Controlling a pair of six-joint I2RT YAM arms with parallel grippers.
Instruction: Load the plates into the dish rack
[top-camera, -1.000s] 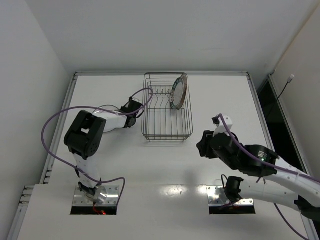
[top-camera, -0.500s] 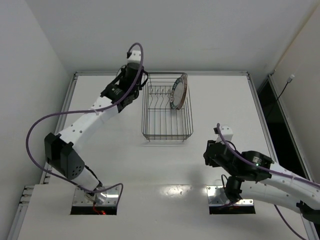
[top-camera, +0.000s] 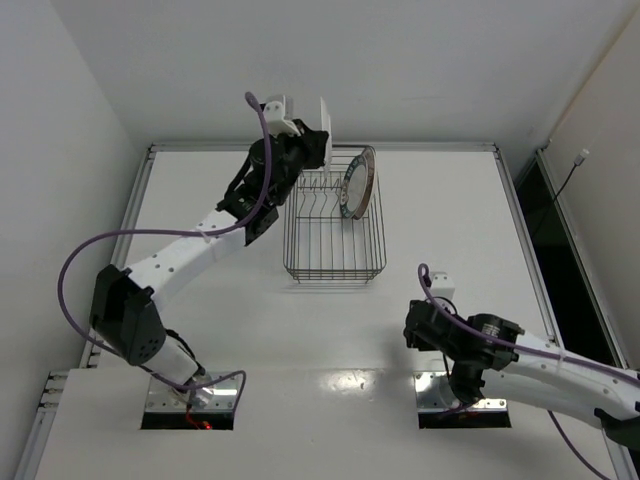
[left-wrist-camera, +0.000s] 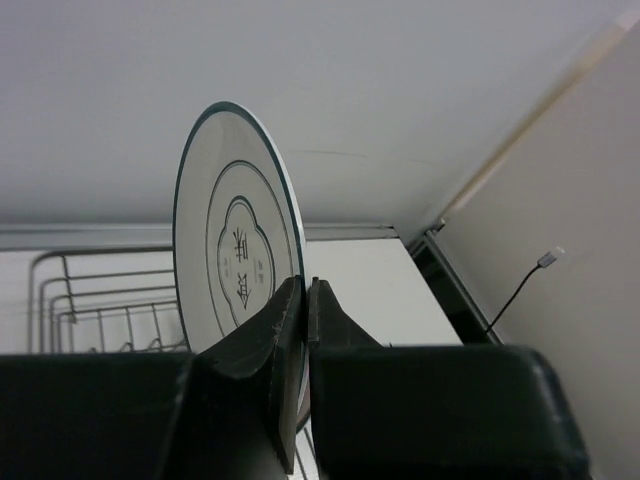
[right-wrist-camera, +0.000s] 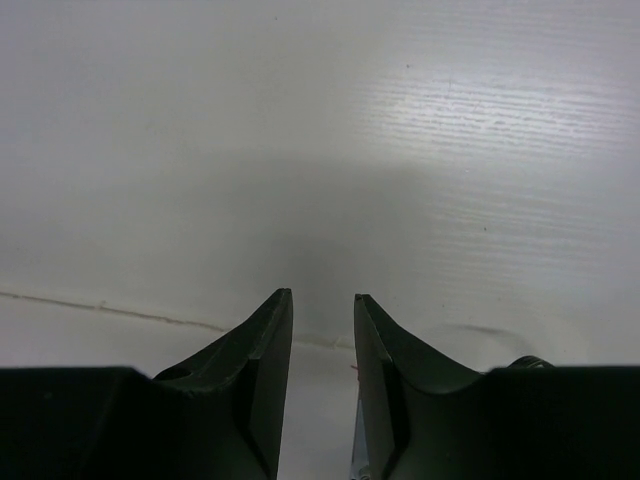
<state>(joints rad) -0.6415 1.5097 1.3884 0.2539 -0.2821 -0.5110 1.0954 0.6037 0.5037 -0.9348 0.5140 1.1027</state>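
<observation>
White table (top-camera: 230, 330), left claw (left-wrist-camera: 303, 288) now lifts plate (left-wrist-camera: 232, 262), perhaps over rack (top-camera: 334, 262)

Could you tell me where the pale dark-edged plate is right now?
The pale plate is held upright in the left gripper, raised over the middle of the dish rack's far edge in the top view, left of the racked plate.

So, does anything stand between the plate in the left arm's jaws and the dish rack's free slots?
Nothing visible does. The held plate hangs above the dish rack, at the middle of its far edge, where the tines are bare. The other plate stands at its far right side, apart.
</observation>
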